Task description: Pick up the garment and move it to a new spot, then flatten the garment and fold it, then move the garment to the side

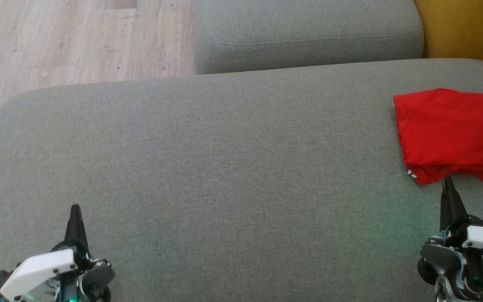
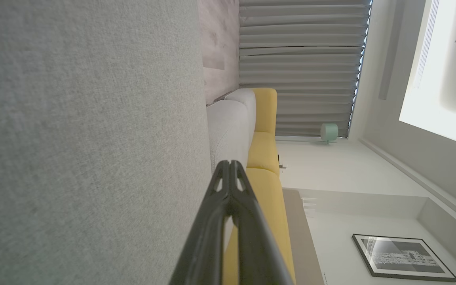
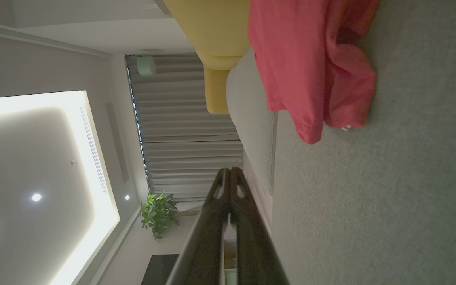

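Two grippers are seen in the head view, both clenched on nothing. The left gripper (image 1: 75,209) is held low over the bare grey cushion (image 1: 224,167), and the right gripper (image 1: 447,181) is pointed at the front hem of the garment (image 1: 451,126). The garment is laid as a loose red bundle at the cushion's right end, partly cut off by the frame edge, with a bit of white trim (image 1: 411,173) shown at its near corner. In the left wrist view, the fingers (image 2: 251,221) are pressed together, with cushion on one side and the room beyond. In the right wrist view, shut fingers (image 3: 251,229) are seen apart from the garment (image 3: 303,67), whose layers are rumpled and overlapped. It is judged light, limp and not fragile, and likely to sag and come unfolded when lifted. A pinch through the layers at the near corner or hem is favoured, with the jaws opened first.
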Robot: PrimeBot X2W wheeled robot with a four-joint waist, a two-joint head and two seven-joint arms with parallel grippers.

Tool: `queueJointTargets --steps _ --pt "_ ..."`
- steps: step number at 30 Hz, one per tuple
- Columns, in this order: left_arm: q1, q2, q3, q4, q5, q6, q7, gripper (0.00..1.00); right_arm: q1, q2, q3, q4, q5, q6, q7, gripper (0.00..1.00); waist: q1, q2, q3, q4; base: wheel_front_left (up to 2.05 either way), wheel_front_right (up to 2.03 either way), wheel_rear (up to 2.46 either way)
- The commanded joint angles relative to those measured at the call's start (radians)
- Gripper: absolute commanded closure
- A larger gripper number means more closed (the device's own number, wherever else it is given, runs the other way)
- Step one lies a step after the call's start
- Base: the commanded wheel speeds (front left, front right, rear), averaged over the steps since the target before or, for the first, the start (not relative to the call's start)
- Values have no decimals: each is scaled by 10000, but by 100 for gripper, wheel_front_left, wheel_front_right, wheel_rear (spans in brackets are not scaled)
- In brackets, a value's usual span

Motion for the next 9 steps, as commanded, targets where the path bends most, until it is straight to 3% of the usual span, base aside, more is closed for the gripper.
queueJointTargets --steps 1,9 --pt "-499 69 347 -278 105 -67 64 100 -523 -37 170 -316 -58 -7 78 100 0 0 0 0 0 0 0" --pt "-501 56 365 -277 120 -67 79 100 -524 -25 152 -315 -72 -7 92 100 0 0 0 0 0 0 0"
